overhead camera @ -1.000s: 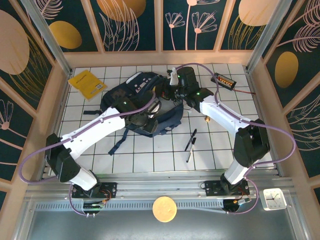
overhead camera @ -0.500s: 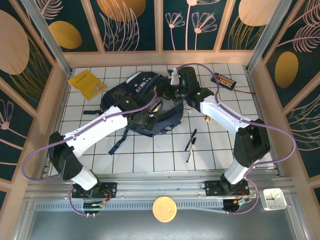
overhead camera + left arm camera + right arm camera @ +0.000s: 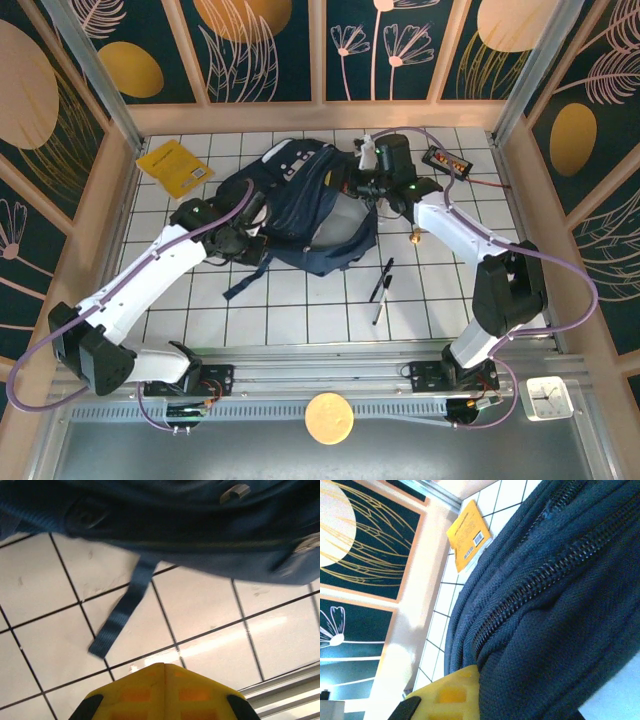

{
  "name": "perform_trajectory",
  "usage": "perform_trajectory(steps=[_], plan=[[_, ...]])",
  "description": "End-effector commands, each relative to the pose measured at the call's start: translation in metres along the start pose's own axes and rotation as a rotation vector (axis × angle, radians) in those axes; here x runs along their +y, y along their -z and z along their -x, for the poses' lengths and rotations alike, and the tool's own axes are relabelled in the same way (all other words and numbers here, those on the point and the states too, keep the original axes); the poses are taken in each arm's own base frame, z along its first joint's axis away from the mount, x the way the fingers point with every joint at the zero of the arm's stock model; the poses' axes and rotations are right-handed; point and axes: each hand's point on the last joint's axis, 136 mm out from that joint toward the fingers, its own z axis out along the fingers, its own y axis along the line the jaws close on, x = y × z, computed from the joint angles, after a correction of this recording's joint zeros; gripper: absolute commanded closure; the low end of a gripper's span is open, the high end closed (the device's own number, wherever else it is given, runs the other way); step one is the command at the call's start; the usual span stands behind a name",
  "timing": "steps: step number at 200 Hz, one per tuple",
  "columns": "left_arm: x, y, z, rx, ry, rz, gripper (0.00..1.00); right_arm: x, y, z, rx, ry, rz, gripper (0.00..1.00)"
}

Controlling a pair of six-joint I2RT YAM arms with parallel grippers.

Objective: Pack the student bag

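The student bag [image 3: 300, 205], a navy-blue backpack, lies on the white tiled table in the top view. My right gripper [image 3: 352, 186] is shut on the fabric of its upper right edge. In the right wrist view, bag cloth and a zipper [image 3: 540, 580] press against the yellow finger [image 3: 455, 692]. My left gripper [image 3: 248, 240] sits at the bag's lower left edge. Its yellow fingers [image 3: 150, 690] are shut together with nothing between them, above bare tiles. The bag's underside [image 3: 200, 530] and a loose strap [image 3: 122, 615] hang just beyond them.
A yellow book [image 3: 174, 167] lies at the back left, also seen past the bag [image 3: 468, 536]. Two pens [image 3: 381, 285] lie right of the bag, with a small brass piece [image 3: 414, 238] nearby. A black box [image 3: 445, 160] sits at the back right.
My left gripper has shut and drawn back to the left, off the top of the bag. The right gripper has shifted right with the bag's edge, and the bag has moved right too.
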Motion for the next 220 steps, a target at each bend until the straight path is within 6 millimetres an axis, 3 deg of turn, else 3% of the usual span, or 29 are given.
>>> perform_trajectory(steps=[1,16,32,46,72,88,105,136,190,220], plan=[[0.040,-0.019,-0.029,0.104,0.076,0.093,1.00,0.037,0.029,0.041,-0.137,0.135,0.088,1.00],[0.053,-0.029,-0.030,0.105,0.140,0.099,1.00,0.044,0.030,0.044,-0.130,0.142,0.104,1.00],[0.038,-0.028,-0.013,0.035,0.140,0.007,1.00,0.049,0.029,0.045,-0.121,0.129,0.116,1.00],[0.017,-0.014,0.008,-0.045,0.111,-0.115,1.00,0.053,0.026,0.043,-0.110,0.110,0.130,1.00],[-0.014,0.030,0.044,-0.258,0.058,-0.301,0.69,0.074,0.023,0.043,-0.109,0.111,0.156,1.00],[-0.029,0.049,0.054,-0.356,0.031,-0.349,0.62,0.087,0.020,0.045,-0.114,0.096,0.170,1.00],[-0.051,0.052,0.056,-0.389,-0.022,-0.356,0.51,0.103,0.018,0.049,-0.128,0.086,0.198,1.00],[-0.084,0.042,0.058,-0.396,-0.022,-0.417,0.49,0.125,0.012,0.054,-0.134,0.096,0.219,1.00],[-0.066,0.024,0.042,-0.275,0.023,-0.287,0.49,0.130,0.009,0.053,-0.123,0.097,0.220,1.00],[-0.061,0.036,0.042,-0.303,0.039,-0.274,0.46,0.130,0.011,0.051,-0.119,0.102,0.224,1.00]])
